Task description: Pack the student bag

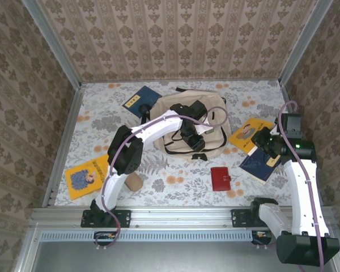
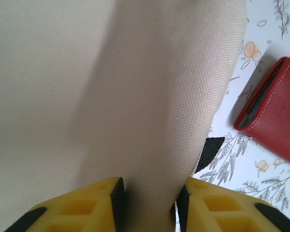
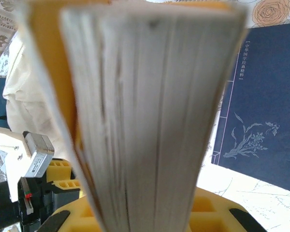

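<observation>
Right fingers [image 3: 217,215] grip the yellow book [image 3: 135,121]; the student bag [image 1: 215,122] lies to their left, mid-bench [image 1: 175,187]. Left fingers [image 2: 82,208] are closing on its fabric.

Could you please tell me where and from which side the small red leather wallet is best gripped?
The small red leather wallet lies flat and closed, apart from the beige fabric backpack. Probably come straight down from above and pinch across its two opposite side edges, mid-length.

Cropped student bag [image 2: 87,96], blurry book [image 3: 145,121]
</observation>
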Controlling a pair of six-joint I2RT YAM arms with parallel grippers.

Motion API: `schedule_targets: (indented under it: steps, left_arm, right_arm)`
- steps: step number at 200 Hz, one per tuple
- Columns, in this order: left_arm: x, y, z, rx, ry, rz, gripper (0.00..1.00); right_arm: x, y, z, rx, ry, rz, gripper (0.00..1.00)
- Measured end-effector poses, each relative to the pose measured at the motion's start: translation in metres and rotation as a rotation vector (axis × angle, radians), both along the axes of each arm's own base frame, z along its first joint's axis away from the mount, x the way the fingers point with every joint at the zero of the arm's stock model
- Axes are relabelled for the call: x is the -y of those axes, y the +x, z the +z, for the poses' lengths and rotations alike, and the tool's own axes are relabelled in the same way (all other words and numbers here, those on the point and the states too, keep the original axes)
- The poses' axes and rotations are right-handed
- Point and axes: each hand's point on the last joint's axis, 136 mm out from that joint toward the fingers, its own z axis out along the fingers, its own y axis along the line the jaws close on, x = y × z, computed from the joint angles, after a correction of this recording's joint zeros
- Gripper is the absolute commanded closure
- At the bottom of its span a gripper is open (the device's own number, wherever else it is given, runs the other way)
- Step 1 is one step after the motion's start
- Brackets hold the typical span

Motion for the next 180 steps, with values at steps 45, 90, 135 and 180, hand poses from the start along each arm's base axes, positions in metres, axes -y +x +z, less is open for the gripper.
schedule_targets:
  steps: [45,90,135,180]
  left_arm:
    - [0.0,0.005,0.002,-0.016,-0.025,0.02,0.78]
    - [0.003,0.02,0.014,0.016,-0.064,0.088,0.84]
    - [0.008,0.051,0.081,0.167,-0.212,0.214,0.9]
    - [0.019,0.077,0.142,0.288,-0.374,0.301,0.92]
  right_arm:
    - [0.0,-0.001,0.002,0.008,-0.001,0.0,0.82]
    - [-0.001,-0.009,0.01,0.044,-0.007,-0.001,0.82]
    - [-0.011,-0.024,0.018,0.067,0.033,0.016,0.81]
    - [-0.043,-0.027,0.027,0.134,0.219,0.084,0.82]
